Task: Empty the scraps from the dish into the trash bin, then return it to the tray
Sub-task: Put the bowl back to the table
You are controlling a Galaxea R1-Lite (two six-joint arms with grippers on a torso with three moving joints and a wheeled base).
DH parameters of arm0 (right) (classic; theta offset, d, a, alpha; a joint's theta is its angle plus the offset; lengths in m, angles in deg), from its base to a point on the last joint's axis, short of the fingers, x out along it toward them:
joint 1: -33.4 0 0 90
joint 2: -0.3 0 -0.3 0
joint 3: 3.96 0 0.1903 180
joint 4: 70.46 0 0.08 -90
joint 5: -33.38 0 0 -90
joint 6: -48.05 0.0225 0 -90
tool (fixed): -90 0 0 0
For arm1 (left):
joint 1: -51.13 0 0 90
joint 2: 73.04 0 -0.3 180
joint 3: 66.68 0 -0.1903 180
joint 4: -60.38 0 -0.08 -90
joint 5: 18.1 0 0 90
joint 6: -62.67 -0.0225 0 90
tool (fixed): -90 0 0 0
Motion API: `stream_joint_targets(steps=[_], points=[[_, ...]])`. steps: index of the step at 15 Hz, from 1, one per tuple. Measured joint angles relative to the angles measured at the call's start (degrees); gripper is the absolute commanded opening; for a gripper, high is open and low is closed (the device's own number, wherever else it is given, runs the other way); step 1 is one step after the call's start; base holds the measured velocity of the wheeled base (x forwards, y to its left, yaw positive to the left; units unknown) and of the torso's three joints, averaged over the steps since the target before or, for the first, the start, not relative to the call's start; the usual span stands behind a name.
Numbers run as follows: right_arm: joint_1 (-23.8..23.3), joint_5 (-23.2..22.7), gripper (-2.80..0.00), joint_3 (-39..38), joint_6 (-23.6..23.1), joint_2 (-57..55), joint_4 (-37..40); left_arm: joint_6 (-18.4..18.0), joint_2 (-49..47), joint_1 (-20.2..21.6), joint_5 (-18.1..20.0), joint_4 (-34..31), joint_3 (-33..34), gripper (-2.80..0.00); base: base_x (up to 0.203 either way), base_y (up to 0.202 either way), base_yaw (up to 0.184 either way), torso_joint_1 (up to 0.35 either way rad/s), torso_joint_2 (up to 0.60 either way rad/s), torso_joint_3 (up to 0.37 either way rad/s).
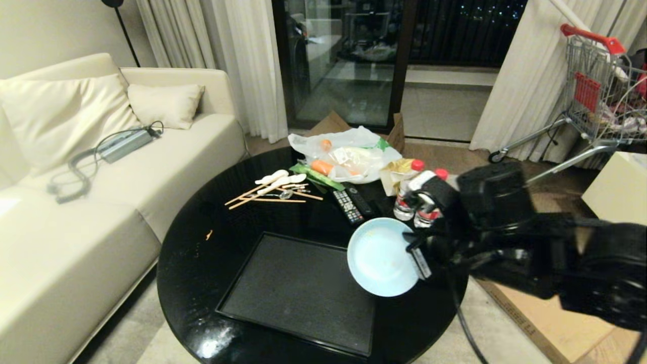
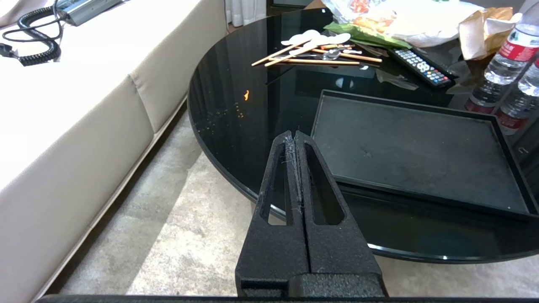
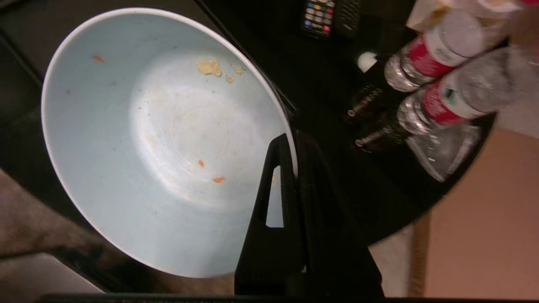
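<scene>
Your right tool (image 1: 412, 241) is clamped tight on the rim of the dish (image 1: 379, 258), fingers pinched either side of its wall. The dish hangs tilted over the table (image 1: 202, 263), just beside the tray's (image 1: 298, 290) right edge, near two water bottles (image 1: 417, 202). A few orange and pale scraps (image 3: 209, 67) cling inside. Your left tool (image 2: 294, 139) sits off the table's edge, fingers pressed together, holding nothing.

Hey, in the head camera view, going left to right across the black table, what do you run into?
Chopsticks and spoons → tray → remote controls → dish held over the table → right gripper → water bottles.
</scene>
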Motion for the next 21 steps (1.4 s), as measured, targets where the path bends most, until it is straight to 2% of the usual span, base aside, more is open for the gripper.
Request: stream_joint_targets(steps=[4,9,12,14,16,21], points=[[3.0,1.9,-2.80,16.3,12.2,-12.6,9.8,0.0,0.0,0.0,0.0,0.0,0.0,-2.80,0.000,0.000,0.000,0.000,0.00,0.000],[4.1,2.0,-2.80,39.8,34.8,-25.5,36.1,0.0,0.0,0.0,0.0,0.0,0.0,-2.80,0.000,0.000,0.000,0.000,0.00,0.000],[4.2,2.0,-2.80,47.4,46.5,-32.7,48.2,0.0,0.0,0.0,0.0,0.0,0.0,-2.80,0.000,0.000,0.000,0.000,0.00,0.000],[4.2,2.1,-2.80,48.6,50.1,-35.8,48.4,0.0,0.0,0.0,0.0,0.0,0.0,-2.80,0.000,0.000,0.000,0.000,0.00,0.000],[4.3,2.1,-2.80,49.0,52.7,-38.0,45.5,0.0,0.0,0.0,0.0,0.0,0.0,-2.80,0.000,0.000,0.000,0.000,0.00,0.000],[4.3,2.0,-2.80,49.2,53.5,-41.0,39.8,0.0,0.0,0.0,0.0,0.0,0.0,-2.80,0.000,0.000,0.000,0.000,0.00,0.000]])
